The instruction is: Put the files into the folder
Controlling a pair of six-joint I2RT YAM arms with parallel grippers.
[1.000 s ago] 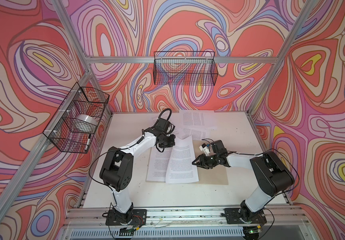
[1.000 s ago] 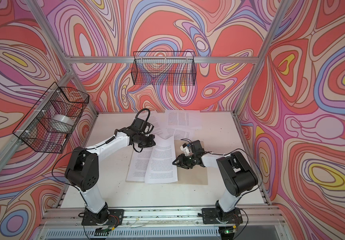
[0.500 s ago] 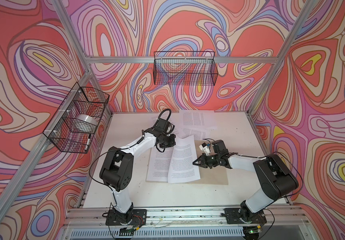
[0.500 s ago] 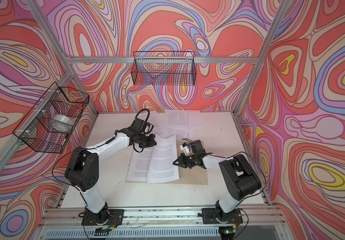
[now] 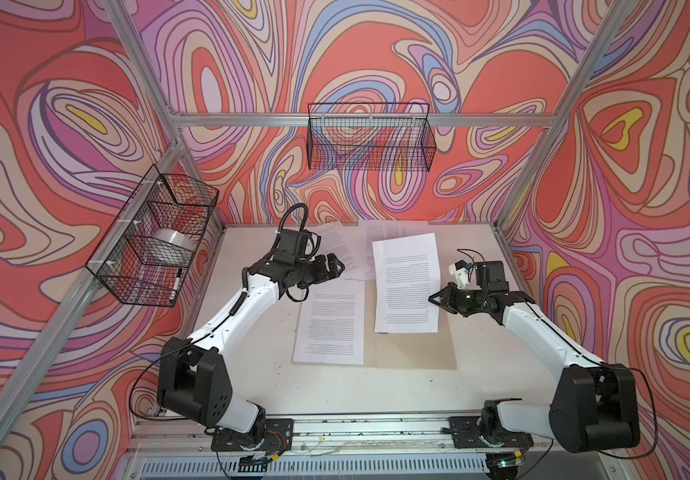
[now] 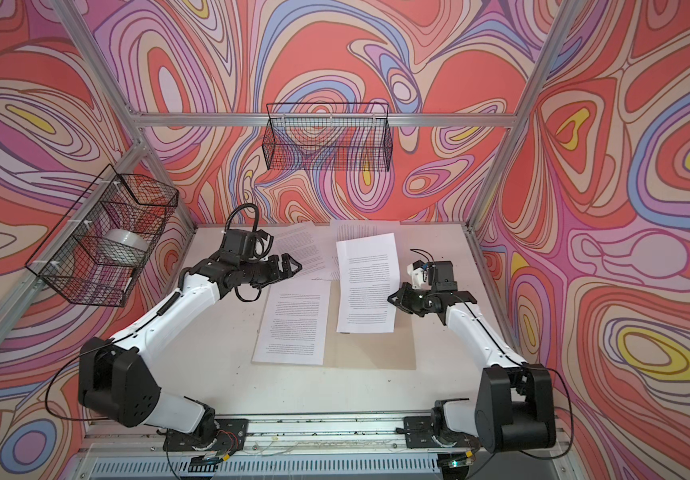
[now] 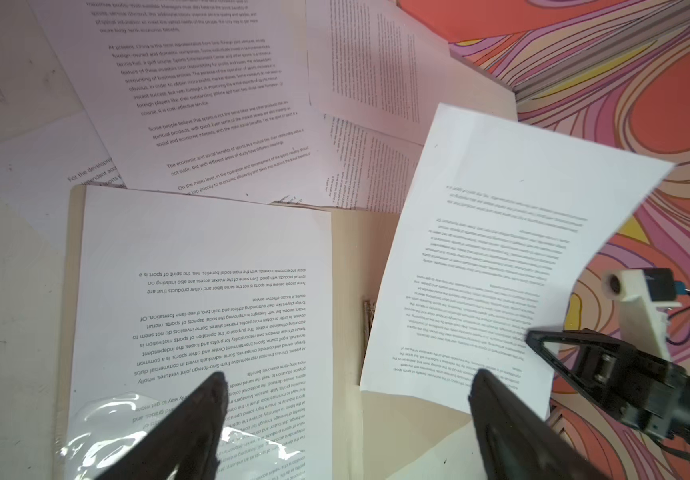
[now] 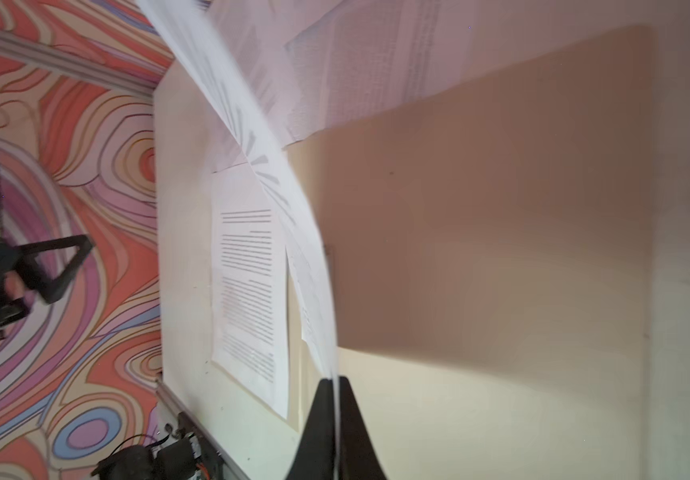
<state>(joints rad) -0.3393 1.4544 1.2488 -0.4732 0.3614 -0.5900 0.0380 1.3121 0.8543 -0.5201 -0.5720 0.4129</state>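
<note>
Obs: right gripper (image 5: 432, 298) has its jaws together, pinched on the right-hand edge of one printed sheet (image 5: 405, 286). In both top views this sheet sits just right of frame centre, lifted and bowed, with its far end raised toward the back. In the right wrist view the paper edge runs straight into the closed black jaws. The sheet hangs over the right leaf of the open tan folder (image 5: 409, 349), and bare cardboard shows below and beside it. Cannot tell whether the sheet's near edge touches the folder.

The left gripper (image 5: 337, 266) has its jaws wide apart with nothing between them. It sits left of centre in both top views, over the far edge of the folder's left leaf, clear of the held sheet and well apart from the right gripper.

A second sheet (image 5: 330, 328) lies flat on the left leaf, at frame centre, just below the left gripper in the top views. In the left wrist view a metal fastener (image 7: 368, 324) shows on the spine, between the flat sheet and the held one.

The remaining sheets (image 5: 393, 228) lie overlapped at the back of the white table (image 5: 251, 374), upper centre of frame, beyond both grippers.
</note>
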